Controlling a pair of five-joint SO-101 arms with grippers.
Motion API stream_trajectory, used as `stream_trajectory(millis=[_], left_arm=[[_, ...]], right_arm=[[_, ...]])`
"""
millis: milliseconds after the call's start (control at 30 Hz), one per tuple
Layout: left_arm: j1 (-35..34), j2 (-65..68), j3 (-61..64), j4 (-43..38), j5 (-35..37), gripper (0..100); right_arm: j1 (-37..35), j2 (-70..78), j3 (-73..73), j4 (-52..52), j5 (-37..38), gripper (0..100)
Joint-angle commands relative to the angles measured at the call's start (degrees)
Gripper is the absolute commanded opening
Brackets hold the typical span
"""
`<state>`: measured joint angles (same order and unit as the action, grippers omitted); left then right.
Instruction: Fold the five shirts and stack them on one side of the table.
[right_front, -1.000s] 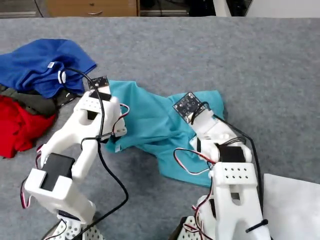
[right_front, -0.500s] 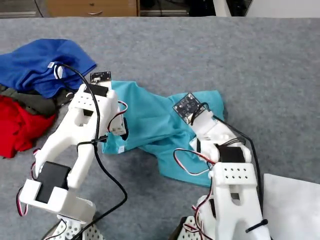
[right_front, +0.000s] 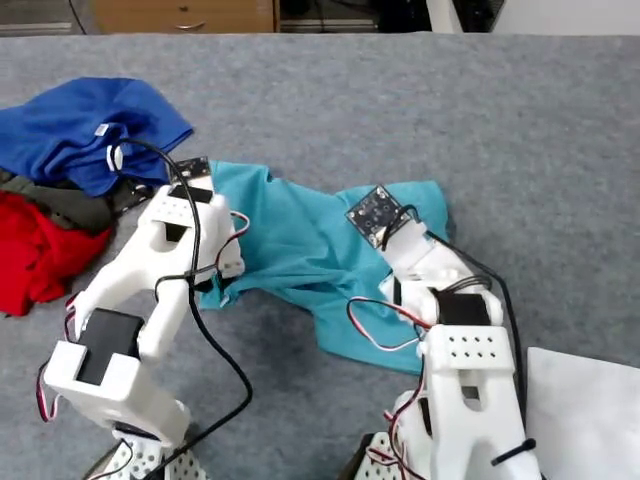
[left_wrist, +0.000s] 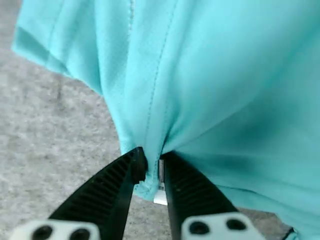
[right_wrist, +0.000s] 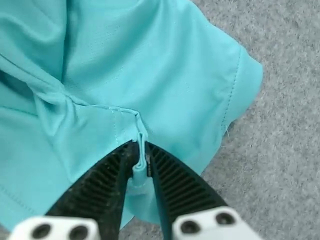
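Note:
A teal shirt (right_front: 300, 250) lies crumpled in the middle of the grey table, between the two white arms. My left gripper (left_wrist: 151, 167) is shut on a fold of the teal shirt (left_wrist: 210, 75) near its left edge, where a small white tag (left_wrist: 160, 196) hangs. My right gripper (right_wrist: 140, 155) is shut on a pinched ridge of the teal shirt (right_wrist: 150, 65) near its right sleeve. In the high view the left arm's wrist (right_front: 190, 215) stands over the shirt's left side and the right arm's wrist (right_front: 385, 225) over its right side.
A blue shirt (right_front: 85, 130), a dark olive shirt (right_front: 60, 200) and a red shirt (right_front: 30, 255) are heaped at the table's left edge. A white cloth (right_front: 585, 415) lies at the near right corner. Bare grey carpet (right_front: 480, 110) stretches across the far and right side.
The left arm moved only very slightly, and the teal shirt's left edge stayed about where it was. The right arm kept still.

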<state>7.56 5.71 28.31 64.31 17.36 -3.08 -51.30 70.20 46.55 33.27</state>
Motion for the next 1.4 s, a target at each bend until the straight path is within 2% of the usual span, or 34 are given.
stream_trajectory(millis=[0,233,433,633,933,1067,1367], left_arm=[[-1.1,-3.7,-1.1,-0.4,0.5,8],[-1.2,-11.6,-2.5,8.4,-0.4,22],[-1.2,-13.0,1.1,6.2,-2.4,16],[-7.9,-13.0,2.7,5.5,-2.4,7],[-5.0,-12.9,2.5,5.4,-0.7,8],[-3.6,-12.8,2.9,4.7,-0.3,13],[-6.5,-5.8,1.3,5.0,1.5,16]], right_arm=[[-0.8,-0.7,-0.1,-1.1,-0.1,0.4],[-0.8,-0.7,0.0,-1.1,0.0,0.4],[-0.8,-0.7,0.0,-1.1,0.0,0.4],[-0.8,-0.7,0.0,-1.1,0.0,0.4],[-0.8,-0.7,0.0,-1.1,0.0,0.4],[-0.8,-0.7,0.0,-1.1,0.1,0.4],[-0.8,-0.7,0.0,-1.1,0.1,0.4]])
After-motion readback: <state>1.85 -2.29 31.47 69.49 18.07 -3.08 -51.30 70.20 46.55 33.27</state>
